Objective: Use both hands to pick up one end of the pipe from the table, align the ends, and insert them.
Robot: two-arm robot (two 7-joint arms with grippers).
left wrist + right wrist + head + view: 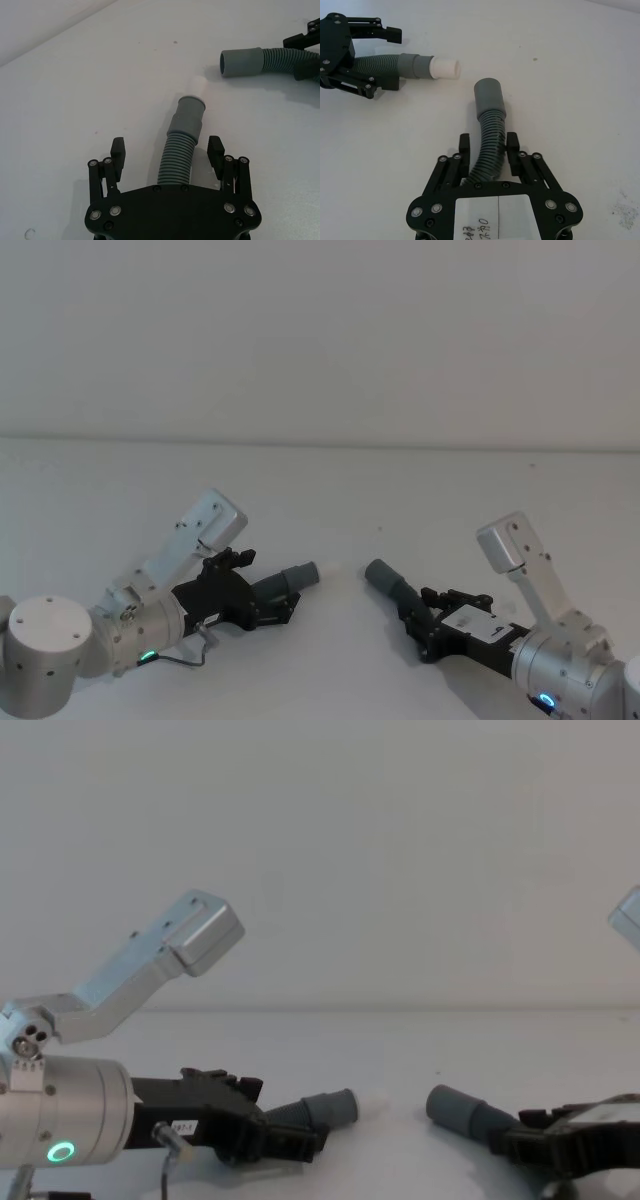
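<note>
Narrow cuff (298, 577), open table (345, 592), wide cuff (379, 573)

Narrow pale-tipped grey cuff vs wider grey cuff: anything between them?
Nothing: the right wrist view shows bare matte white table between the narrow pale-tipped grey cuff and the wider grey cuff.

Two silver arms (45, 655), black jaws.
Each wrist (70, 1110) is a silver cylinder with an angled metal bracket (205, 525); the left shows a green light ring (62, 1152) and a thin black cable (185, 661), the right a blue light (545, 701). Silver screws (115, 210) dot the black jaws, and the right pair carries a white label (492, 215) with handwriting.
</note>
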